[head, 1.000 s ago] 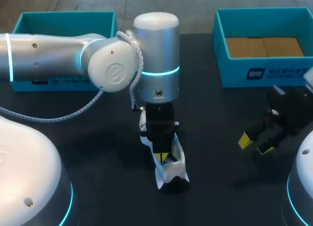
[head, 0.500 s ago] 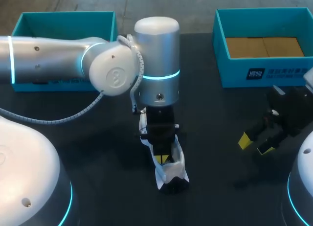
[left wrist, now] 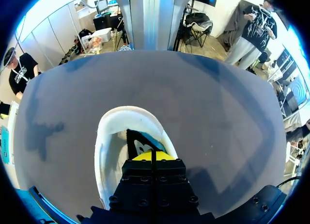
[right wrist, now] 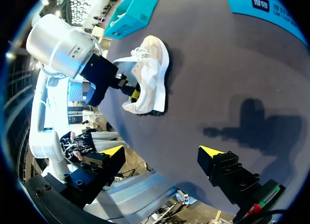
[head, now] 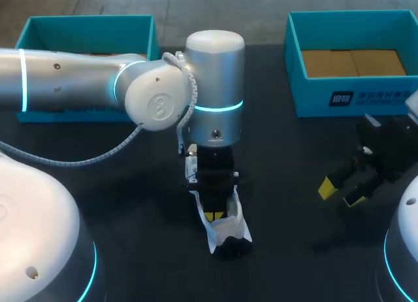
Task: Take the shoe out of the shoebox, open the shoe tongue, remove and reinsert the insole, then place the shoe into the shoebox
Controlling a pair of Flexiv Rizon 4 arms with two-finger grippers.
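Left gripper [head: 215, 216] points down into the white shoe [head: 225, 231]. Its yellow tips are squeezed close together inside the shoe's mouth. From the left wrist camera I see a dark insole [left wrist: 138, 141] with a blue patch right ahead of the tips, but I cannot tell if they pinch it. The shoe sits on the dark table [head: 287, 184], near the middle and toward my side, outside both boxes. The right blue box [head: 307, 99] in the far right corner has brown cardboard [head: 353, 62] in it. The left blue box [head: 88, 19] in the far left corner is partly hidden behind my left arm [head: 65, 80], so I cannot see what is inside. Bare table lies between the shoe and each box. My right gripper [head: 341, 192] hangs well off to the right with fingers spread wide, holding nothing. The right box has a dark label with white print, too small for me to read.
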